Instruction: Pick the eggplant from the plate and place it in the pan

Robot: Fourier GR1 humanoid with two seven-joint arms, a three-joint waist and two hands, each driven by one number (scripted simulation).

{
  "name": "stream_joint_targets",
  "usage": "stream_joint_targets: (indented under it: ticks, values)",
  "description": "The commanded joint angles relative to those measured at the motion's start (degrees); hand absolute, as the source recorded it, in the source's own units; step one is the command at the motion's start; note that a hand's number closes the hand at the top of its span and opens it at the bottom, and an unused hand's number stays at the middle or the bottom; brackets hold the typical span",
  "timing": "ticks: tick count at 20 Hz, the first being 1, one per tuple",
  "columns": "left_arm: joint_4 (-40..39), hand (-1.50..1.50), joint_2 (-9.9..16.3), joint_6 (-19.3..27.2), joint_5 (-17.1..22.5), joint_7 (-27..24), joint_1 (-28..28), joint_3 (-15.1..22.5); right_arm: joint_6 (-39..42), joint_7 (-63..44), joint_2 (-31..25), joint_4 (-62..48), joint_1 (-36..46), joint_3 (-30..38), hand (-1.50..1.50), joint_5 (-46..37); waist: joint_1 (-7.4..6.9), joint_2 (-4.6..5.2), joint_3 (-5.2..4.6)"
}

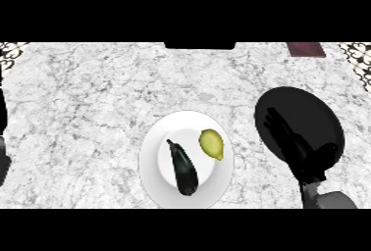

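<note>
Currently: right hand flat over pan, fingers straight | eggplant lies on plate | left hand unseen

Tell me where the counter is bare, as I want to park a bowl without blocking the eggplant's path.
The widest free patch is the marble counter left of and behind the white plate. It is crowded on the right: the plate holds the eggplant and lemon, only a narrow strip separates it from the black pan, and the right hand hangs over the pan.

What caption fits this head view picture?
Eggplant and lemon lie on a white plate; open right hand over black pan.
</note>
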State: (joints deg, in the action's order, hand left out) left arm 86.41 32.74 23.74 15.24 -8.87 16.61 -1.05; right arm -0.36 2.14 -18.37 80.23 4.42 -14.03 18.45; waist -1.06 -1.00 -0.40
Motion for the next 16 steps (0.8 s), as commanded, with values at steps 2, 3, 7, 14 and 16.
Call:
stream_joint_targets:
  ticks: [2,3,7,14,16]
  values:
    - [-1.5,0.00,-5.8,-0.5,2.7,4.1,-5.5,2.7,-4.2,-6.5,5.2,1.7,2.7,-1.5,1.50,0.6,0.50,0.99,0.33]
    - [-1.9,0.00,-8.7,-0.8,4.2,5.6,-9.4,4.7,-5.9,-7.4,6.9,2.1,0.9,-3.5,1.50,-0.2,0.01,0.91,0.26]
    - [-8.8,0.00,-17.0,-4.1,9.0,11.1,-13.3,10.9,-5.7,-11.9,6.1,3.6,7.4,-12.8,1.50,-8.7,-0.49,1.35,-0.27]
    - [-8.1,0.00,-19.7,-2.5,9.0,12.0,-17.3,12.5,-35.3,-19.4,13.0,12.8,-2.3,-24.8,-1.50,-33.9,2.89,-0.21,-0.03]
    - [-7.8,0.00,-18.1,-4.1,9.7,11.2,-18.8,11.1,-37.8,-26.6,11.6,15.0,-3.1,-27.6,-1.50,-40.9,2.40,-0.01,0.00]
